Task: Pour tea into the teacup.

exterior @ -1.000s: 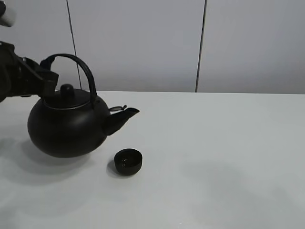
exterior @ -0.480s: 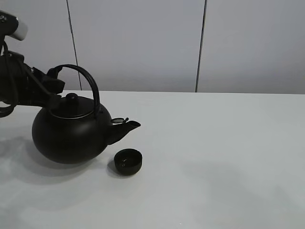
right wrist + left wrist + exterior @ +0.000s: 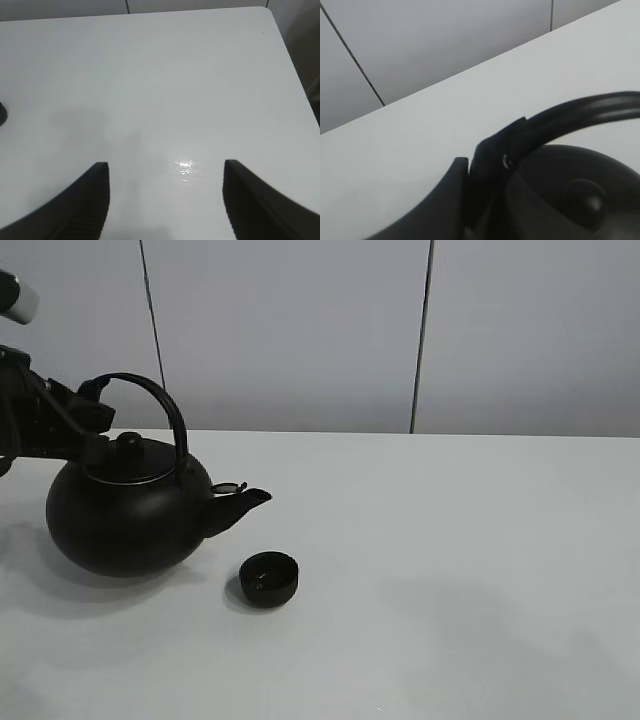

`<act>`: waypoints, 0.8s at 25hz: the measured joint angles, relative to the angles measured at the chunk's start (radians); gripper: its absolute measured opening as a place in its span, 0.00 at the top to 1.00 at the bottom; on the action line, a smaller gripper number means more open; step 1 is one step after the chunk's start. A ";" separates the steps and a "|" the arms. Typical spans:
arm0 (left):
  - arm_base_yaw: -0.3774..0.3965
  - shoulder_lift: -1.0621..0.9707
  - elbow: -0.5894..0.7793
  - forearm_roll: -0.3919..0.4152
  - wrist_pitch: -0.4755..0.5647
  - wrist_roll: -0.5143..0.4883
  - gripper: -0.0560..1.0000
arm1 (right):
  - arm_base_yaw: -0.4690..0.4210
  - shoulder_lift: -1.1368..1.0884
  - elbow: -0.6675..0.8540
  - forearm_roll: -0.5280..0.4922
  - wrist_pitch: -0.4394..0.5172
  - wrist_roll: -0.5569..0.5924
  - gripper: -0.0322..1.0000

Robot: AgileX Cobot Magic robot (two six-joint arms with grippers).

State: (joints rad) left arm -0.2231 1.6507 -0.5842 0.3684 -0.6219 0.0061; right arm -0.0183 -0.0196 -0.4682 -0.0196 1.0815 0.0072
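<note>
left jaws grip the teapot (image 3: 125,515), sitting level, and right jaws hang open. Its spout (image 3: 245,502) stops short of the teacup (image 3: 268,578). Can't tell if it's filled yet.

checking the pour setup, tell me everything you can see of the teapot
The teapot is big, round and matte black, seemingly metal, with a knobbed lid on, an arched handle and a short spout. It is nearly upright at the left of the table, spout aimed right, short of the teacup. The left gripper has its jaws shut on the handle's end away from the spout. Whether its base touches the table is unclear.
</note>
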 joint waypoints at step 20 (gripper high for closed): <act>0.028 0.000 0.000 0.079 0.009 0.052 0.84 | 0.000 0.000 0.000 0.000 0.000 0.000 0.53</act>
State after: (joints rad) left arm -0.1953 1.6507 -0.5842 0.4477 -0.6125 0.0580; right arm -0.0183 -0.0196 -0.4682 -0.0196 1.0813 0.0072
